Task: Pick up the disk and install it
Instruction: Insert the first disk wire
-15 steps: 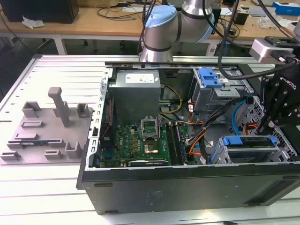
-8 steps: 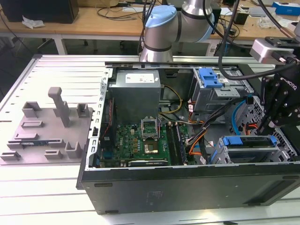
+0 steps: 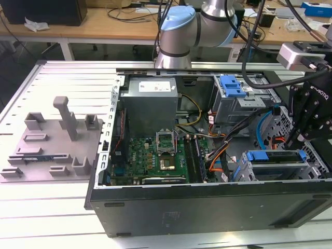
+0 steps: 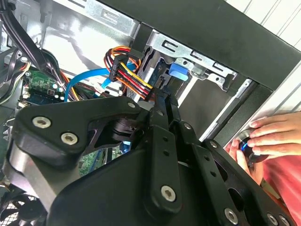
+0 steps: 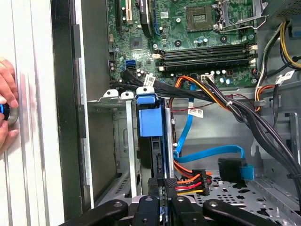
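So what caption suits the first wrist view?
Gripper at the disk slotted in its cage, a hand outside the case.

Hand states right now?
Robot hand: closed, at the end of the disk; grip on it cannot be told.
Person's hand: resting on a round knob.

No wording can be made out: a white sticker (image 3: 155,87) on the large grey metal power supply box (image 3: 150,109), small white paper tags (image 5: 194,112) on the black cables (image 5: 249,117), and white markings across the green circuit board (image 5: 164,28) all defy reading.
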`<control>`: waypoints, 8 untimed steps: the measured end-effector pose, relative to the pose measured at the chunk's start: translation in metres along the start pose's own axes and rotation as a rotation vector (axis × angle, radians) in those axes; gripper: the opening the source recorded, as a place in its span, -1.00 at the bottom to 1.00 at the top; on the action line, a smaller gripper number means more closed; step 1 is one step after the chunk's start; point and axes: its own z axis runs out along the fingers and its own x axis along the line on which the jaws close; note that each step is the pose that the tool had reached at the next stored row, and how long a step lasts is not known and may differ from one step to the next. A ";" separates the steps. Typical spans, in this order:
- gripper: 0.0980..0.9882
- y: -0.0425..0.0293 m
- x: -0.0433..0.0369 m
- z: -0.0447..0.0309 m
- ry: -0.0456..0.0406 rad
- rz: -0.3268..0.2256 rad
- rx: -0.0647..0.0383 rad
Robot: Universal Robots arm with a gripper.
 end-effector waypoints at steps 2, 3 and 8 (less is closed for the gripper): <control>-0.85 0.0000 0.0000 0.0000 0.0001 0.000 0.000; -0.85 0.0000 -0.0001 0.0001 0.0000 0.000 0.000; -0.85 0.0000 -0.0004 0.0016 -0.0001 0.000 0.000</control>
